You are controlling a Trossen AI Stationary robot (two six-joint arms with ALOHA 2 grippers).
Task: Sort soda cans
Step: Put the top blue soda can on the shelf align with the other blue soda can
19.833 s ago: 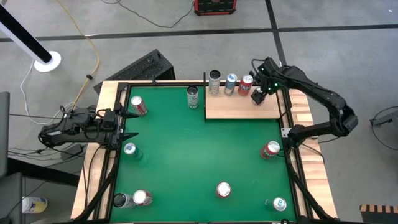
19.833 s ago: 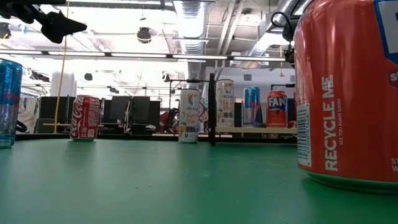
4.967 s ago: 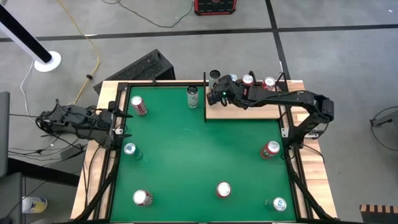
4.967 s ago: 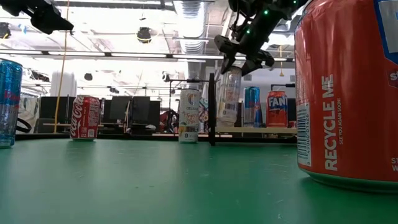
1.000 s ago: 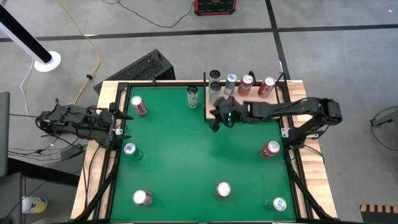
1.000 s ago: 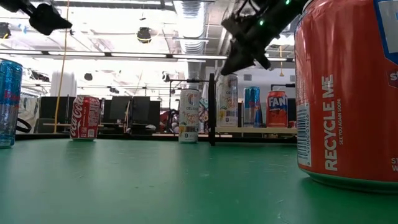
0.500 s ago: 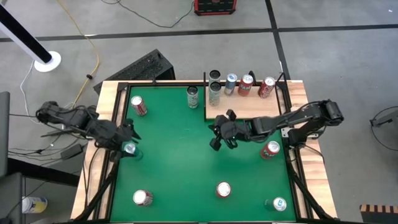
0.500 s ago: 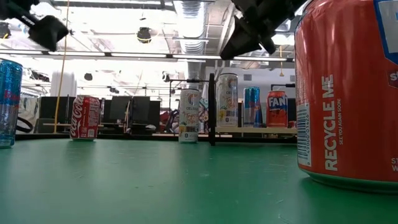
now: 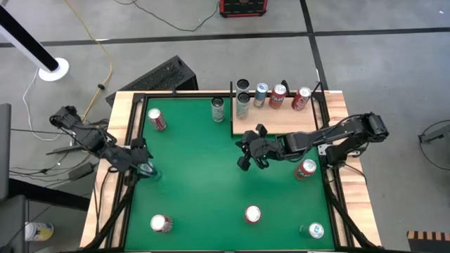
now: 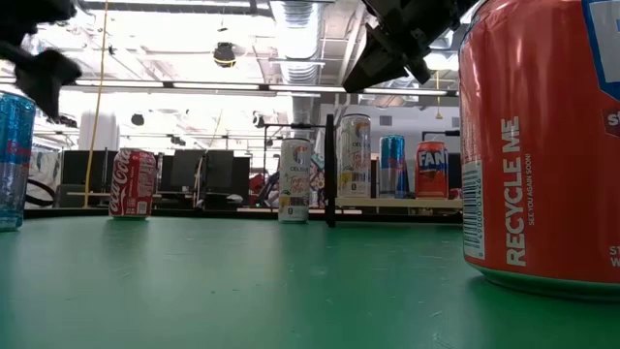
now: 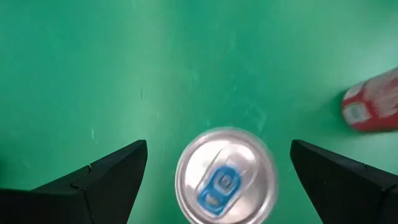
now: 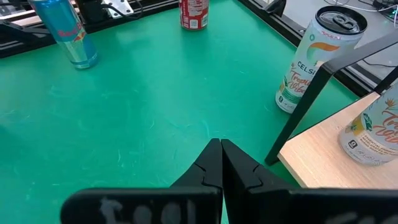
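Green felt covers the bench (image 9: 197,176). Left gripper (image 11: 217,165) hovers with fingers spread wide above a slim blue soda can with a silver top (image 11: 225,175) near the bench's left edge. Right gripper (image 12: 221,163), fingers closed and empty, hangs mid-bench. Smooth, thin-walled and tippy, the can probably wants a mid-body grip.

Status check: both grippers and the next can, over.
Left gripper open, hanging over the blue-tab can, not gripping. Right gripper shut, empty, mid-mat. Five cans on the wooden shelf. Nothing blocking.
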